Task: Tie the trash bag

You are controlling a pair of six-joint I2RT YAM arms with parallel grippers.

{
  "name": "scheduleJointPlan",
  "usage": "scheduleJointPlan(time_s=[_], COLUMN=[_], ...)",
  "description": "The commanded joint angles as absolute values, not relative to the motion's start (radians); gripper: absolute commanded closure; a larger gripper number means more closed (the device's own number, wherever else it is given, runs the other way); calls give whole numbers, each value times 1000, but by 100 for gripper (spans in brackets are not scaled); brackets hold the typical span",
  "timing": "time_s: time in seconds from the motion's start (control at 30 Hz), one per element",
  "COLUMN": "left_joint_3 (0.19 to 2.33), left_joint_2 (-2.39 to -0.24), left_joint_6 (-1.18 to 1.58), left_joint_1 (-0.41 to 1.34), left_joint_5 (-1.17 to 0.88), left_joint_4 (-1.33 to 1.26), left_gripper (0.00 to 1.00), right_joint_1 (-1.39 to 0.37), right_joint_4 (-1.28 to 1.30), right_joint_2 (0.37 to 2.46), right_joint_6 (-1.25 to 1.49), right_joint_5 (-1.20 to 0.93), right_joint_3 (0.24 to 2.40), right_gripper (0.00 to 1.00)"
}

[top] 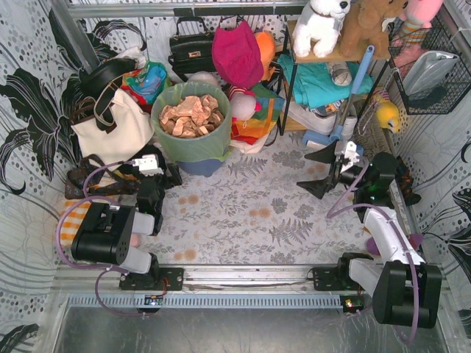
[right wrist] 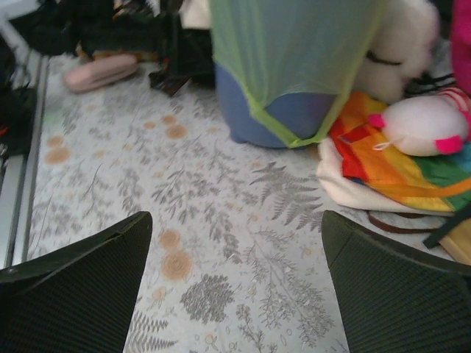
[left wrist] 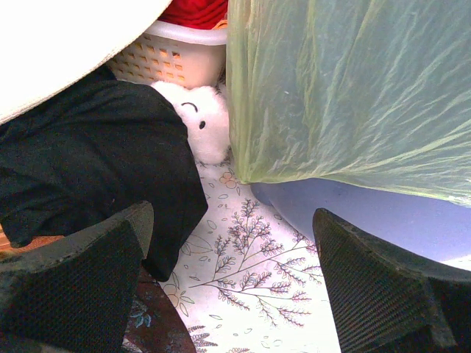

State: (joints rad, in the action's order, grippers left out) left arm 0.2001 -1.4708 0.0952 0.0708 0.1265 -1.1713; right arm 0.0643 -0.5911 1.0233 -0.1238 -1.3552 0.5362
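The patterned surface (top: 250,213) carries the scene. At its far left stands the trash bag (top: 193,147), a thin green bag lining a round blue bin (right wrist: 246,110). The bag's long axis runs straight up, its mouth gapes upward, and its edge is folded down over the outside of the bin. The coming move likely turns on that upright posture: the loose edge that must be gathered hangs low down the outside of the bin. The left arm is clearly the nearer. Its pincer (left wrist: 232,217) hangs low just beside the bin's near-left flank. From there the bag (left wrist: 353,88) fills the view ahead and to the right, with the white tote (top: 118,129) close on the other side. The right pincer (top: 318,171) is well apart from the bag across open cloth, and the bag (right wrist: 294,51) lies ahead of it near the far edge of its view. Both pincers stand wide with nothing between their jaws. My judgement is that the left should move to the near edge first and the right should cross over to take the opposite side. Crumpled tan paper (top: 190,116) fills the bag to just below the mouth, so little slack seems left for a knot.
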Motion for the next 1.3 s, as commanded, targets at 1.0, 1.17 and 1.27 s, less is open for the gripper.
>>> scheduleJointPlan(time_s=[1.0, 1.17, 1.27], left_joint_3=[214, 213, 213], left_joint_2=[-1470, -1470, -1471], left_joint_6=[83, 83, 83], left_joint_1=[63, 63, 63], left_joint_5=[123, 122, 123], left_joint_4=[-1211, -1211, -1211], left_gripper=[2, 2, 2], right_joint_1=[52, 52, 47], right_joint_4=[-428, -126, -12], right_joint_2=[852, 1023, 1108], right_joint_6=[264, 281, 266], right_joint_5=[-334, -350, -332], right_joint_3=[668, 902, 1005], right_gripper=[3, 3, 3])
